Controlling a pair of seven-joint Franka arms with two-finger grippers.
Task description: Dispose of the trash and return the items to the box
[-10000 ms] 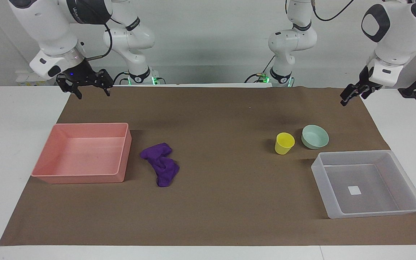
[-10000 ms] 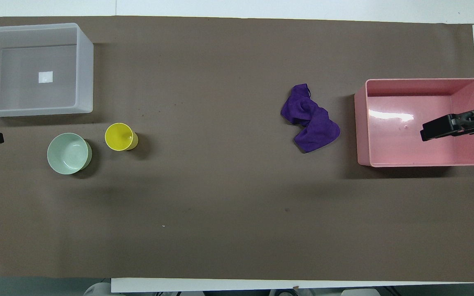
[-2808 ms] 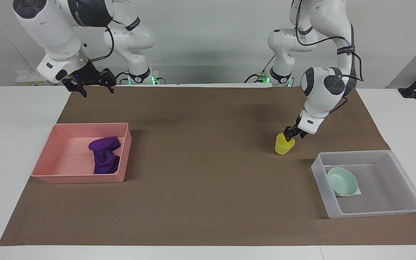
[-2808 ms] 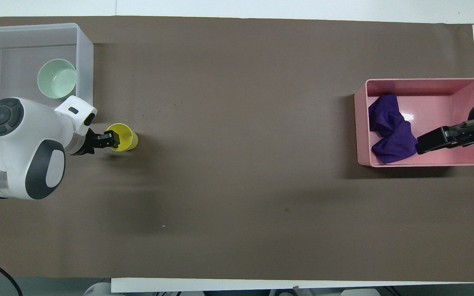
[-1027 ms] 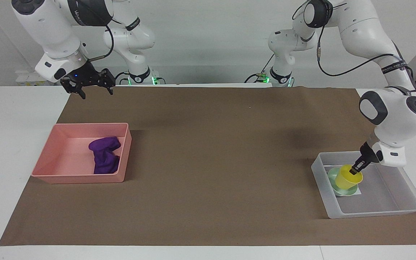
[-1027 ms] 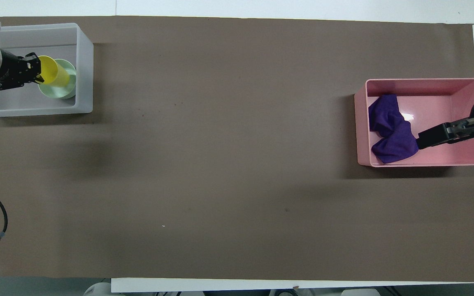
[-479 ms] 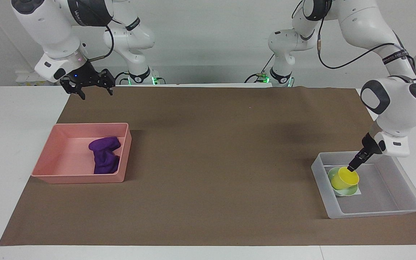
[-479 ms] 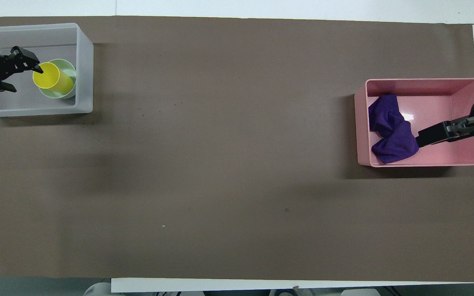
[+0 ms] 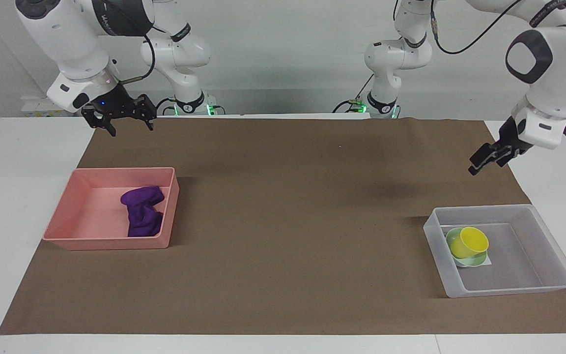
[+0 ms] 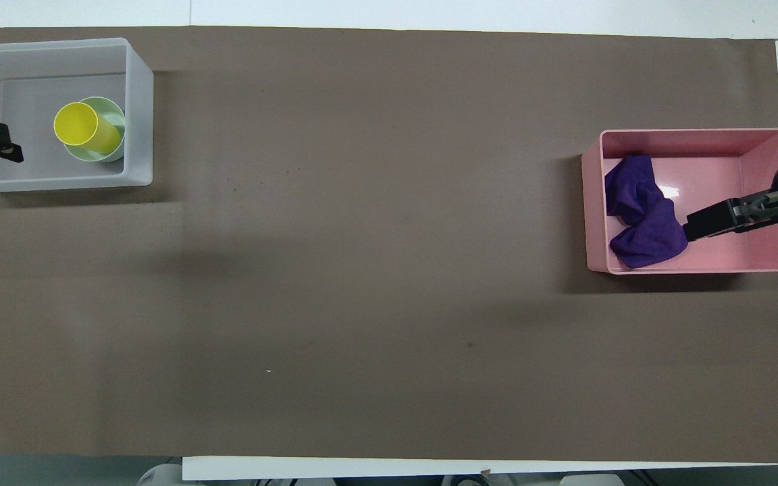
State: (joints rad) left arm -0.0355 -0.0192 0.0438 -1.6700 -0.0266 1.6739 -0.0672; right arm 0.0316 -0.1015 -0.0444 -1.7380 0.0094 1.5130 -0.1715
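Starting at the right arm's end of the white surface (image 9: 8, 196). Right tool (image 9: 129, 127) up in the air over the corner of the brown paper (image 9: 283, 221), spread wide, holding nothing. Just waiting there.

Below it, the pink bin (image 9: 62, 231), with the purple rag (image 9: 141, 216) lying inside in a lumpy heap, close to the bin wall that faces the middle of the paper.

Nothing but bare brown paper in the middle.

Then, at the left arm's end, the see-through box (image 9: 509, 290). Inside it the mint-green bowl (image 9: 450, 236), and in the bowl the yellow cup (image 9: 469, 243), tipped over a bit and leaning, not standing straight.

Last, the left tool (image 9: 479, 164), up in the air over the edge of the paper, well away from the box. Holding nothing. Spread wide.

Looks like everything put away, so only pulling back left to do. To do it well: go up and away slowly, keep clear of the box walls, and do not bump the leaning cup, or it may roll out of the bowl.

Changed from half a second ago: left tool then down low, right at the cup's rim; now lifted off and gone from the box. Cup in the same leaning spot. Ten seconds ago: rag on the paper beside the bin, cup and bowl on the paper near the box, box with nothing in it. Right tool in about the same place all along.
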